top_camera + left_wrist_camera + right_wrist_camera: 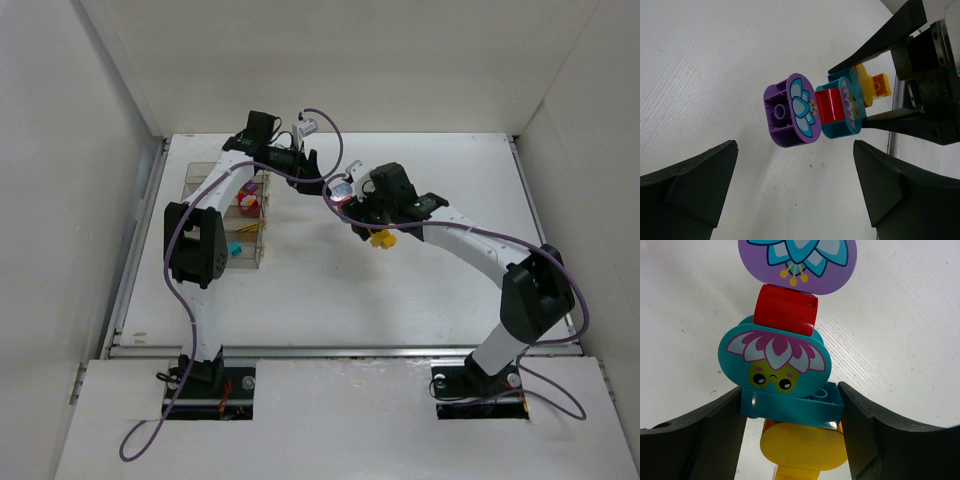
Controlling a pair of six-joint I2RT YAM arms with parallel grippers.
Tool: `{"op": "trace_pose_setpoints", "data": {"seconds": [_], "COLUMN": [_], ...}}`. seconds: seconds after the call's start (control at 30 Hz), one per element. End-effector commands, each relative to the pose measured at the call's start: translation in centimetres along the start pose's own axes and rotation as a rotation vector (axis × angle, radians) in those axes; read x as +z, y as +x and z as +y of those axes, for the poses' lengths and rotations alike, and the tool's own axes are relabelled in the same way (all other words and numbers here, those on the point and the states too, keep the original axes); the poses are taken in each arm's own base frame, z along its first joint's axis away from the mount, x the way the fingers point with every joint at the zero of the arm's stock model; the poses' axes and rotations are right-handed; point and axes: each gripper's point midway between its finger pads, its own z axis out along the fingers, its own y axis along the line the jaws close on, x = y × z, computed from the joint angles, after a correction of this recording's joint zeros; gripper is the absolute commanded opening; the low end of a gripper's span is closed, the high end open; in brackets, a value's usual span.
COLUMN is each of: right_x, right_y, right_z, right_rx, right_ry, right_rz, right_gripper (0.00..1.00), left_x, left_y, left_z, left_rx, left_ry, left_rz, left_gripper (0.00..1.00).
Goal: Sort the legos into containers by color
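The lego stack (832,106), gripped by the right tool (790,392), was pointed purple end first at the open left tool (795,167).

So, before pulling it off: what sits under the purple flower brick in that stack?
A red brick, then the cyan face brick, then another cyan brick clamped in the right gripper, then a yellow brick. Their joints are mostly in view.

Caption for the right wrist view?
Right gripper clamps a lego stack by its lower cyan brick; red brick and purple flower piece above, yellow piece below.
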Motion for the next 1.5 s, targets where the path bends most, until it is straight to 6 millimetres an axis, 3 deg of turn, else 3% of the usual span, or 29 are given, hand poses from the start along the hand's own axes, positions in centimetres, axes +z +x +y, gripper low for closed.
{"op": "trace_pose_setpoints", "data": {"seconds": [0.0, 0.07, 0.23, 0.33, 0.53, 0.57, 0.6, 0.73, 0.83, 0.87, 0.97, 1.03, 1.13, 1.3, 1.47], "right_x": [-1.0, -1.0, -1.0, -1.5, -1.8, -1.8, -1.8, -1.8, -2.0, -2.0, -2.0, -2.0, -1.7, -0.4, 0.3], "right_y": [-4.6, -4.7, -5.4, -6.4, -6.9, -6.9, -6.9, -6.9, -7.3, -7.3, -7.2, -7.2, -7.0, -4.0, -1.9], "right_z": [0.3, 1.1, 1.9, 1.9, 1.5, 1.5, 1.5, 1.5, 1.4, 1.4, 1.2, 1.2, 1.1, 1.2, 1.6], "right_rx": [-0.029, -0.037, -0.050, -0.046, -0.044, -0.044, -0.044, -0.044, -0.044, -0.044, -0.043, -0.043, -0.042, -0.041, -0.032], "right_ry": [-0.003, -0.023, -0.035, -0.017, 0.004, 0.004, 0.004, 0.004, 0.006, 0.006, 0.015, 0.015, 0.023, 0.030, 0.022], "right_rz": [-0.142, -0.146, -0.169, -0.197, -0.214, -0.214, -0.214, -0.214, -0.223, -0.223, -0.221, -0.221, -0.211, -0.133, -0.091], "right_gripper": [0.06, 0.06, 0.06, 0.06, 0.06, 0.06, 0.06, 0.06, 0.06, 0.06, 0.06, 0.05, 0.03, 0.02, 0.02], "left_x": [-0.3, 0.3, 0.9, 1.1, 1.5, 1.5, 1.6, 1.5, 1.4, 1.3, 1.4, 1.4, 1.3, -0.8, -2.2], "left_y": [-2.6, -1.5, -2.5, -2.8, -1.4, -0.9, -0.7, -0.6, -0.6, -0.5, -0.4, -0.2, -0.5, -1.5, -2.1], "left_z": [-1.1, -0.2, -0.8, -1.0, -0.1, -0.1, -0.5, -1.0, -1.5, -1.9, -2.0, -1.9, -1.7, 1.4, 2.4], "left_rx": [0.065, 0.001, -0.057, -0.082, -0.099, -0.120, -0.128, -0.136, -0.136, -0.147, -0.168, -0.179, -0.170, -0.214, -0.226], "left_ry": [-0.022, -0.018, 0.065, 0.098, 0.077, 0.078, 0.101, 0.129, 0.160, 0.174, 0.187, 0.177, 0.166, 0.042, 0.018], "left_rz": [-0.041, -0.024, -0.057, -0.069, -0.047, -0.037, -0.035, -0.034, -0.033, -0.030, -0.025, -0.020, -0.023, -0.059, -0.087], "left_gripper": [1.00, 1.00, 1.00, 1.00, 0.97, 0.94, 0.81, 0.54, 0.44, 0.35, 0.22, 0.00, 0.00, 0.00, 0.00]}}
